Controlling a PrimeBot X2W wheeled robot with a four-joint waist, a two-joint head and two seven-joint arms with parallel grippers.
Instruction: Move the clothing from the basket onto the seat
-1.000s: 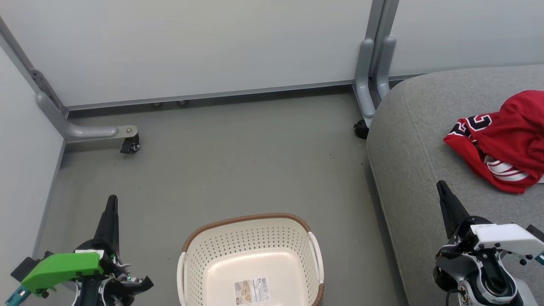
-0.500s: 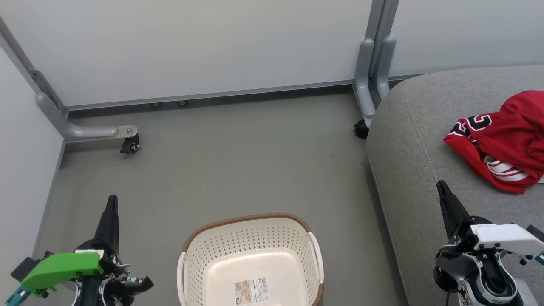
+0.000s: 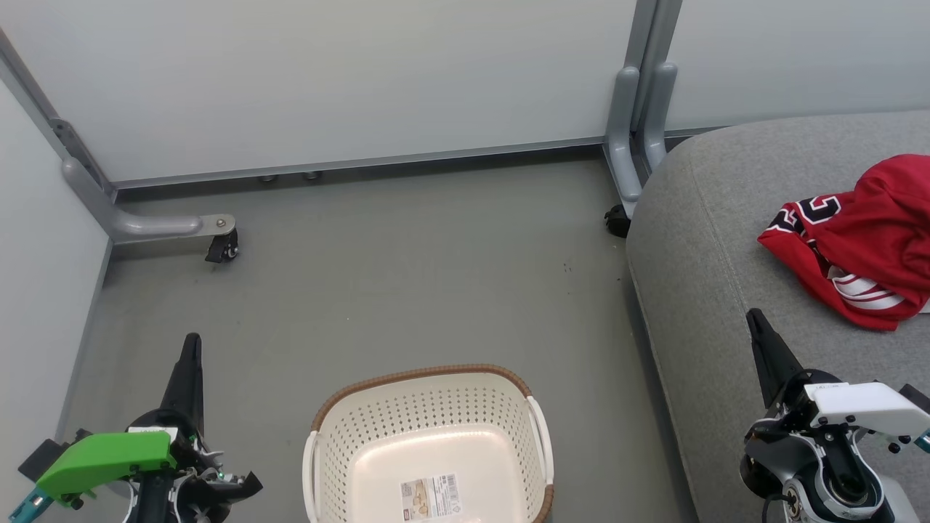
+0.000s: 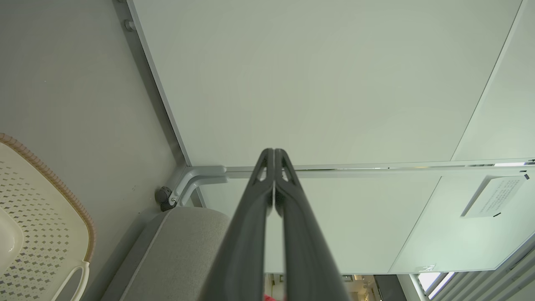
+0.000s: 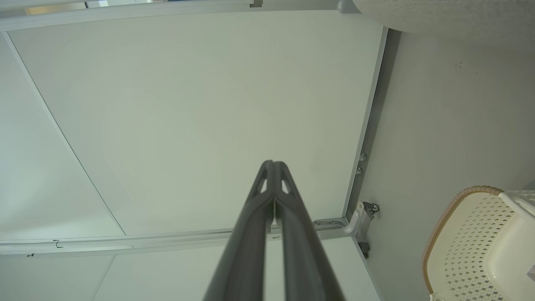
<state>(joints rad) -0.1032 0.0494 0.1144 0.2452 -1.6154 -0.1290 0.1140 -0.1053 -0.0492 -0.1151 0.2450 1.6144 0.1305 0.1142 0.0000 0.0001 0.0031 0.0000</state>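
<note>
glossy perforated plastic basket (image 3: 429,436)

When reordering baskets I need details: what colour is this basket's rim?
Brown, woven-look rim on the cream basket; clearest in the head view.

The head view looks steeply down from above onto the floor (image 3: 407,290). The basket (image 3: 429,407) sits at its bottom centre and the seat (image 3: 697,254) runs along its right side. The left wrist view sights along the left pincer (image 4: 273,152) toward the wall panels (image 4: 334,83) and is rolled sideways, with the floor at left. The right wrist view sights along the right pincer (image 5: 273,164), with the floor at right. All three views share the basket rim, the floor and the panels.
</note>
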